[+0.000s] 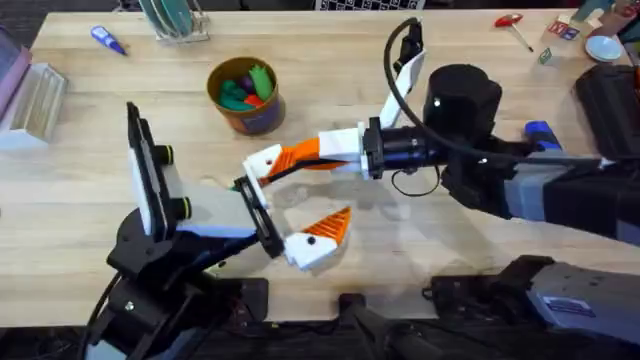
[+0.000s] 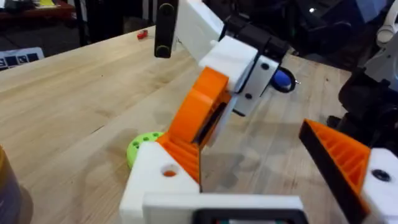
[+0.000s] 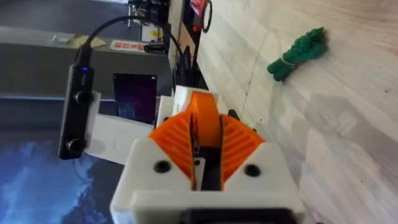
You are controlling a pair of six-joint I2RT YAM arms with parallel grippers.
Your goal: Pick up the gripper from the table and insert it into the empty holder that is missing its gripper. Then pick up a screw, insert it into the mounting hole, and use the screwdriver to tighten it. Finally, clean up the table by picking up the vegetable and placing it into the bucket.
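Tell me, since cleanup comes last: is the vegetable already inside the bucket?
No, the right wrist view shows the vegetable lying on the bare table, with no bucket around it.

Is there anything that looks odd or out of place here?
On the left gripper the fingers do not match: one carries an orange ribbed pad, the other is a white holder with the loose orange gripper set in it, its screw hole still empty. The right gripper is shut on the loose orange gripper.

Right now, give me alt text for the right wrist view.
The right gripper is shut on the gripper, an orange ribbed tip, and holds it in the white holder. Beyond, the vegetable lies on the table.
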